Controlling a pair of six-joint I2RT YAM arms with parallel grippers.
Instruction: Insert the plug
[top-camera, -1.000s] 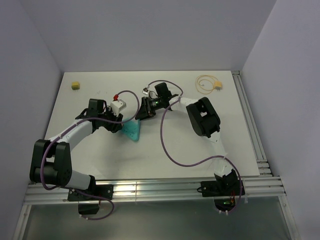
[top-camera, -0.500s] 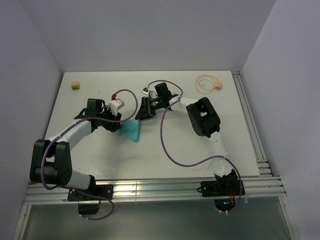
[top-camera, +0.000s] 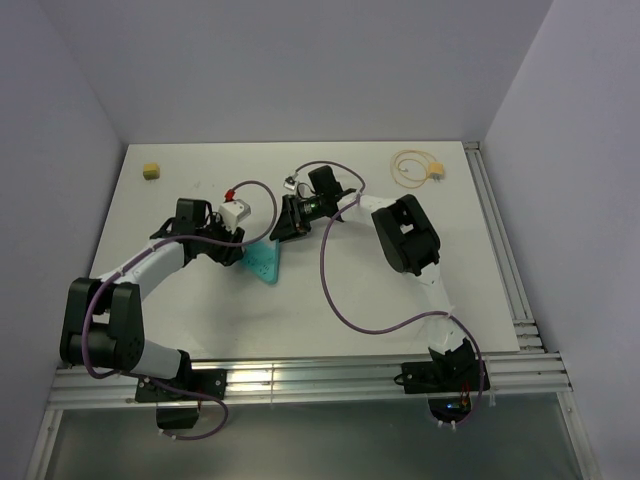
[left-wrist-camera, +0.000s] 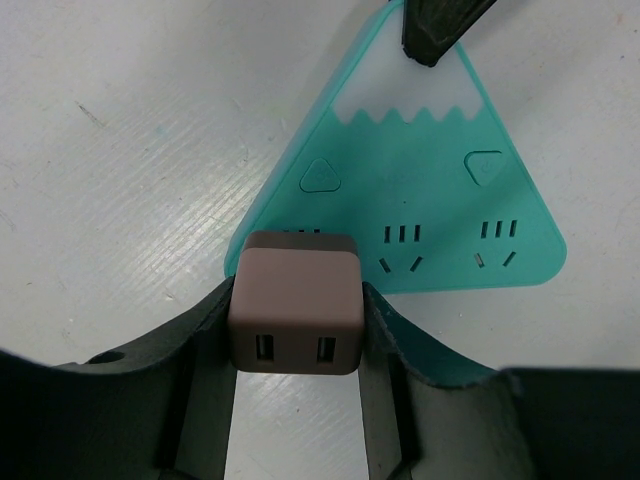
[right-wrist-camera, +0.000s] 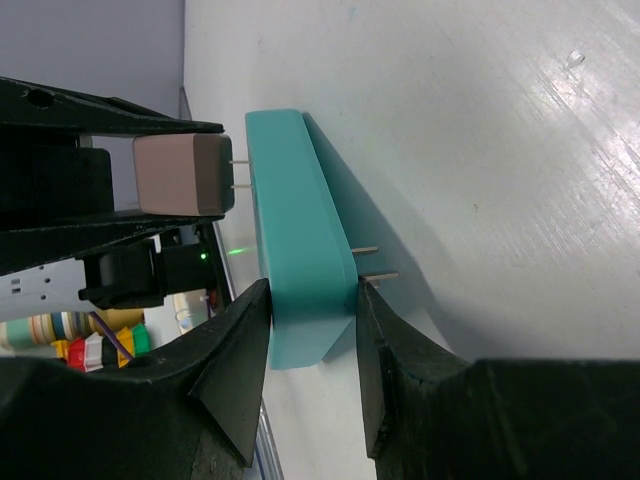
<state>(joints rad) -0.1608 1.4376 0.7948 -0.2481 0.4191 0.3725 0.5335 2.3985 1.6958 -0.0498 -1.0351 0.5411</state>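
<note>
The small yellow plug (top-camera: 437, 172) on its pale looped cable (top-camera: 408, 166) lies at the far right of the table, away from both grippers. My left gripper (top-camera: 233, 247) (left-wrist-camera: 296, 300) is shut on a pinkish-brown cube adapter (left-wrist-camera: 295, 310) (right-wrist-camera: 180, 175). The adapter's two prongs (right-wrist-camera: 238, 172) reach the face of a teal mountain-shaped socket block (top-camera: 263, 263) (left-wrist-camera: 430, 200) at its left socket. My right gripper (top-camera: 283, 229) (right-wrist-camera: 312, 300) is shut on the top of this block (right-wrist-camera: 290, 220) and holds it on edge.
A small yellow cube (top-camera: 151, 171) sits at the far left. A red connector (top-camera: 232, 190) and a small metal one are mounted on the grippers. Purple arm cables loop over the table. Rails (top-camera: 500, 250) run along the right edge.
My left gripper, holding the adapter, drew slightly left, then came back right against the teal block. My right arm and the block have not moved.
</note>
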